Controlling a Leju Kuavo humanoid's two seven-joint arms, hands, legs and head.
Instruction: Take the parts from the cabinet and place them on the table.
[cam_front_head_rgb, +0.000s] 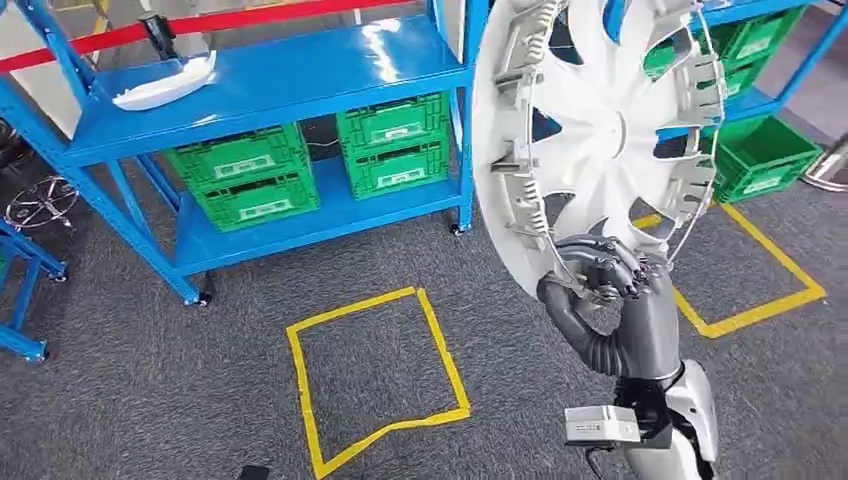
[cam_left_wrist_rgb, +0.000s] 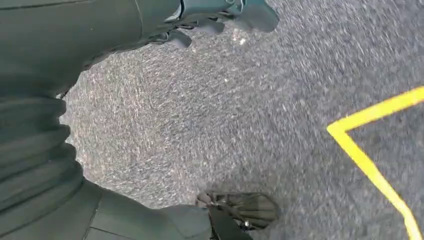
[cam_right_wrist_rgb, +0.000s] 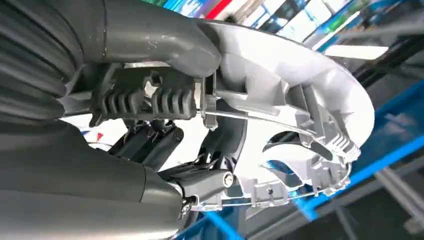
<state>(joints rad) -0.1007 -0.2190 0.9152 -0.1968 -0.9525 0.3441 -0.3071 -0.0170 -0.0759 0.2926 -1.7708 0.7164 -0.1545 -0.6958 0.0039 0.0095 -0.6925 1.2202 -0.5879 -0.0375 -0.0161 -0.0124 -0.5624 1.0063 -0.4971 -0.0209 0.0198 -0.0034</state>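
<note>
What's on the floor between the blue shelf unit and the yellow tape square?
Bare grey carpet separates the blue shelf unit from the yellow tape square, seen from the head.

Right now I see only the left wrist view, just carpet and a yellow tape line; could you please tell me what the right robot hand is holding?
Observer: The right robot hand grips a white wheel cover by its lower rim.
Operator: Thanks. What stands ahead of the robot?
Observer: A blue shelf rack with green crates on its lower shelf.
Operator: Is anything on the top shelf?
Observer: A white part lies near its left end.
</note>
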